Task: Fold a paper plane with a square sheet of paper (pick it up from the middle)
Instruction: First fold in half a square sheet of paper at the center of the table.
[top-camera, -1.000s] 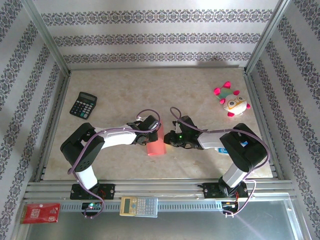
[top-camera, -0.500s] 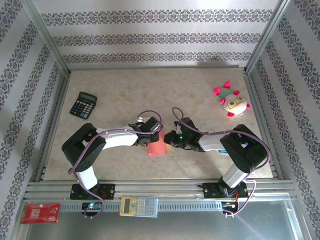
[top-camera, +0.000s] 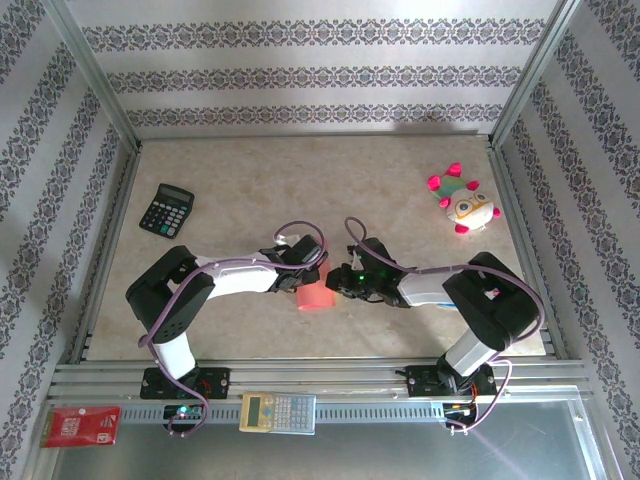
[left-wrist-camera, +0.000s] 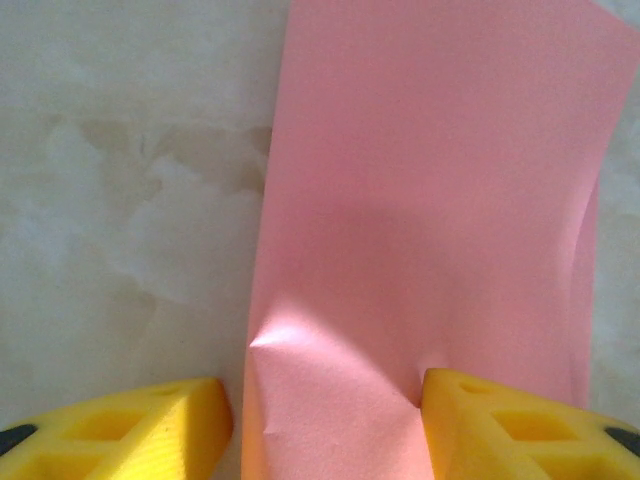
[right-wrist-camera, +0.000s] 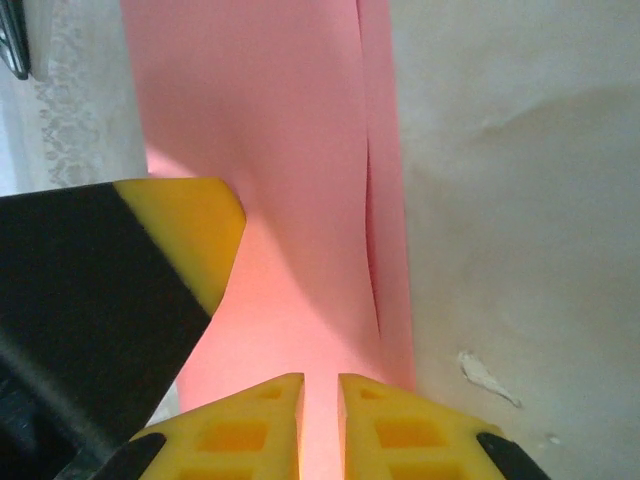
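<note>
The right tool (right-wrist-camera: 320, 390) was pinched almost closed on the salmon-pink folded paper sheet (right-wrist-camera: 280, 150). The left tool (left-wrist-camera: 325, 400) stood wide, astride the sheet's end. The sheet lay mid-way on the beige marbled bench (top-camera: 300, 170), enclosed by grey patterned wallpaper walls (top-camera: 320, 80), with a black calculator (top-camera: 166, 210) at ten o'clock.

One salmon-pink paper sheet (top-camera: 313, 296), two calculators (top-camera: 166, 210) (top-camera: 277, 411), one plush toy (top-camera: 462, 205), and one red card (top-camera: 82, 425).

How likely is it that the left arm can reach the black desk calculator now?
Probably yes: the black desk calculator lies beside the left arm, nothing between. The left pincer stands open over the salmon-pink paper sheet.
</note>
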